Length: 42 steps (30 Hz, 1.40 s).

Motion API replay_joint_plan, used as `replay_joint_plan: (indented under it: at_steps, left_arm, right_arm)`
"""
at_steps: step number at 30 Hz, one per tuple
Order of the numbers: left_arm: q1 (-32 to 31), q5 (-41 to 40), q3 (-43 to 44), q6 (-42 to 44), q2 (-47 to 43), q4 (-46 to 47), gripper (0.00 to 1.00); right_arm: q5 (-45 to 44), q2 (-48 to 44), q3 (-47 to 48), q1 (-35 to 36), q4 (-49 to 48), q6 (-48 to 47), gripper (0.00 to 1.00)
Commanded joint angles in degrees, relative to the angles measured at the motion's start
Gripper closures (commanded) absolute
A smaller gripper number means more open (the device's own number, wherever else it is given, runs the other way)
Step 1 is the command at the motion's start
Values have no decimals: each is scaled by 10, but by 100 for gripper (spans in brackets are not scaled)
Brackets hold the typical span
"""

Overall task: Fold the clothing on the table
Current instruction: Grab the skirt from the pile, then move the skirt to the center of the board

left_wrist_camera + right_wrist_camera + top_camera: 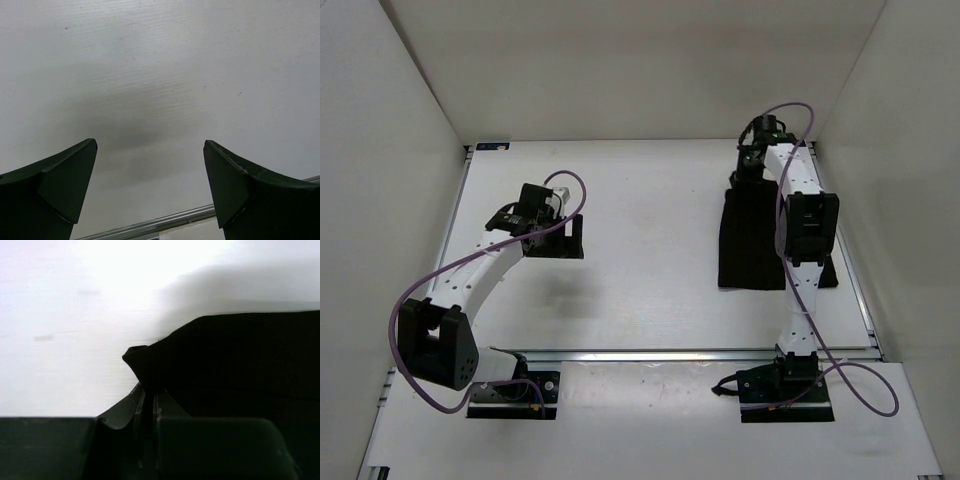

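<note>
Left gripper spread wide, empty, hovering over table, well apart from garment. Clothing lies flat on right side of table, under right arm. Looks light, limp, matte, unlikely to slip; best pinched at corner or edge. Right gripper clenched on its far corner, fabric bunched between tips.

pinches a peaked corner of the black clothing between the closed fingers of the right gripper, with dark fabric spreading rightward over the bright white table.
</note>
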State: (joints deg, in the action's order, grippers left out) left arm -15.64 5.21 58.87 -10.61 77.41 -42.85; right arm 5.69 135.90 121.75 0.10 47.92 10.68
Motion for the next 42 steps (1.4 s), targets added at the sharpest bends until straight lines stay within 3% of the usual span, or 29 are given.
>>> replay_joint_plan:
  at_steps: [1, 5, 8, 10, 13, 16, 19, 25, 30, 33, 36, 40, 42]
  left_arm:
    - [3, 22, 3, -12, -16, 30, 2]
    - [4, 24, 19, -19, -22, 45, 2]
    - [15, 26, 27, -18, -30, 52, 2]
    - [21, 22, 34, -18, -39, 53, 2]
    - [34, 8, 46, -14, -58, 51, 1]
    - [39, 15, 51, -24, -81, 54, 1]
    - [39, 34, 54, -26, -95, 51, 2]
    - [32, 66, -21, -57, -138, 75, 2]
    - [36, 62, -59, -59, -161, 71, 1]
    - [37, 60, -56, -61, -158, 74, 1]
    - [37, 67, -51, -68, -153, 90, 2]
    - [36, 71, -35, -69, -136, 104, 1]
    - [39, 64, -18, -64, -126, 104, 1]
  right_arm:
    - [179, -58, 89, 74, -37, 24, 100]
    - [293, -75, 282, 135, -36, 59, 100]
    - [340, -155, 271, 146, -91, 88, 100]
    - [331, -224, 194, 143, -113, 84, 100]
    - [313, -367, -3, 137, -169, 59, 100]
    - [331, -442, -257, 114, -237, 72, 100]
    - [338, -478, -410, 108, -249, 55, 100]
    - [281, -492, -625, 188, -256, 2, 100]
    - [282, -481, -686, 185, -281, 22, 100]
    - [288, -470, -656, 172, -274, 21, 100]
    - [283, -428, -563, 162, -251, -5, 100]
    - [291, -354, -286, 174, -159, -29, 100]
    - [267, -310, -100, 190, -123, -32, 100]
